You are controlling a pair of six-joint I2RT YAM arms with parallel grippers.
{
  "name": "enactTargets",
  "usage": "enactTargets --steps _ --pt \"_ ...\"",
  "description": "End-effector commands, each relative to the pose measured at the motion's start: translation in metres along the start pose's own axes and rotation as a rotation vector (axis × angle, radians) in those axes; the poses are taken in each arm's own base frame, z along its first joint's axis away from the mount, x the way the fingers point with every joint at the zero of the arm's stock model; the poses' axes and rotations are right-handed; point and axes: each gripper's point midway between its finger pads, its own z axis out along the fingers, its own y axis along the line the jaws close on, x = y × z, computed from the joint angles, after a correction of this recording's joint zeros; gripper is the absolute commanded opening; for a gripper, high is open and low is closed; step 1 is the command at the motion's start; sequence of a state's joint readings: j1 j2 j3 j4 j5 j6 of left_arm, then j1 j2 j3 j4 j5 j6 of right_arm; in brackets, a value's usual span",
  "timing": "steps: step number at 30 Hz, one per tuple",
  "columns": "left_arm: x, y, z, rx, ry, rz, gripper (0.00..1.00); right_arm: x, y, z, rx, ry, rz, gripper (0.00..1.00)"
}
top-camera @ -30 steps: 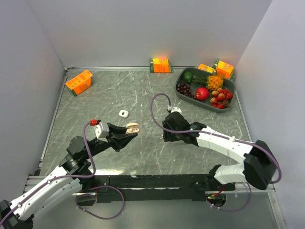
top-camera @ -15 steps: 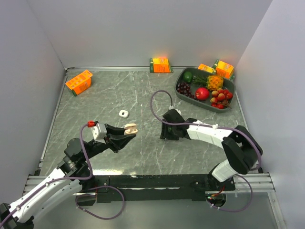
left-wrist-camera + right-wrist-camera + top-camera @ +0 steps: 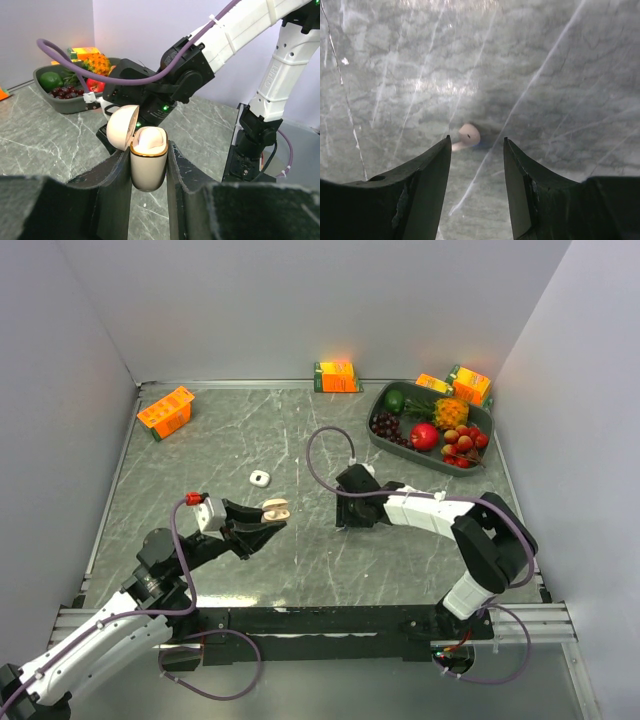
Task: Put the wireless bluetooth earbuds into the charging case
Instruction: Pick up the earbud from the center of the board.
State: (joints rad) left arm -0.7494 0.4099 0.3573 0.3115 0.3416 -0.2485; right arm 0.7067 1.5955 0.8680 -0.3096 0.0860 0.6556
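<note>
A: Left tool [image 3: 148,150], state?
B: Clamped tight on the case [image 3: 148,167], low on its body. Lid swung back, mouth up, held off the table [image 3: 560,75].
A: Right tool [image 3: 477,142]?
B: About half open, nothing in it. Tips down at the table, right of the case. One earbud [image 3: 468,135] lies flat between them, nearer one finger than the other. The other bud sits in the case.
A: Risks?
B: Bud is tiny, rounded and off-centre in the gap. I'd guess one finger meets it first and it skids or spins out. The stem points toward that finger, so a grip may leave it angled wrong for the socket. Later, a push down could tip the case in its pinch.
A: Surface, room?
B: Grey veined stone look, glossy, glare streaks. Slick, I'd judge. Small white object [image 3: 260,478] just beyond the case, fruit tray [image 3: 378,435] far right of it. Plain pale walls [image 3: 300,300] on three sides
</note>
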Motion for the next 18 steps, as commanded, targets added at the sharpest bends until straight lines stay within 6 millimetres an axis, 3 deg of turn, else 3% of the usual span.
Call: enactTargets --steps 1,6,18 --pt "-0.005 0.001 0.001 -0.005 -0.016 0.012 0.01 -0.028 0.003 0.002 0.025 -0.07 -0.076 0.54" --pt "-0.004 0.002 0.001 -0.005 -0.019 0.01 0.01 -0.03 0.002 0.004 0.034 -0.069 -0.125 0.53" --pt "-0.005 0.0 0.0 -0.002 -0.021 0.008 0.01 -0.013 0.013 0.008 0.027 -0.042 -0.18 0.52"
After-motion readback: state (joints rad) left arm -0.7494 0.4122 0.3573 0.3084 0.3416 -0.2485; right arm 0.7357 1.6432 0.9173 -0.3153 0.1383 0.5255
